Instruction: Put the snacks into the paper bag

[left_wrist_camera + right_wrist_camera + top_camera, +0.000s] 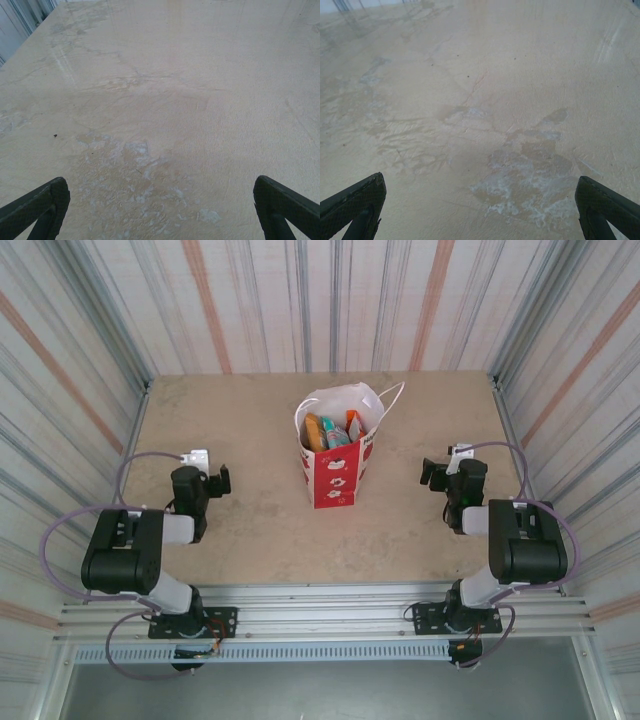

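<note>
Left gripper (220, 481): jaws spread wide and holding nothing. Seen from its wrist camera, the two dark fingers (42, 202) sit at the bottom corners with bare table (250, 535) between them. It sits over the left part of the table, well apart from the bag.

Centre: one paper bag (335, 468), red with white apple shapes, upright, mouth open, thin white handles (385, 392) looping off the rim. It stands mid-table between the two arms. The snacks (330, 430) are inside it, tops poking up. I count three: one orange, one teal, one small orange-red at the right. Anything deeper is hidden.

Right gripper (436, 474): also spread wide and holding nothing, over the right part of the table, well apart from the bag.

Surface: one beige stone-look top with pale scuffed patches. Room: corrugated metal walls (300, 300) with grey and rust stripes on three sides. An aluminium rail (320, 602) at the near edge carries both arm bases.
</note>
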Controlling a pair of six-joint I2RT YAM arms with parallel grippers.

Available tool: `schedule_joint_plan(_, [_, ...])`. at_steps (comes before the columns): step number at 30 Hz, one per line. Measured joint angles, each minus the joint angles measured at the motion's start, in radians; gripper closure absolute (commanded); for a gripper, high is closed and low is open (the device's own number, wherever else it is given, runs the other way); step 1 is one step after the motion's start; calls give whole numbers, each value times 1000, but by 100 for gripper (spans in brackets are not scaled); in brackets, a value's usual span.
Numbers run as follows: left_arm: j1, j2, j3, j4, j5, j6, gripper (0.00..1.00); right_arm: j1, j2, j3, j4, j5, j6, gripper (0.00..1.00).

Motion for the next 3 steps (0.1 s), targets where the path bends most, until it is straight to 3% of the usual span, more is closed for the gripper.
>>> schedule_joint_plan(3, [0, 0, 1, 0, 0, 0, 1, 0, 0, 0, 0, -3, 0, 1])
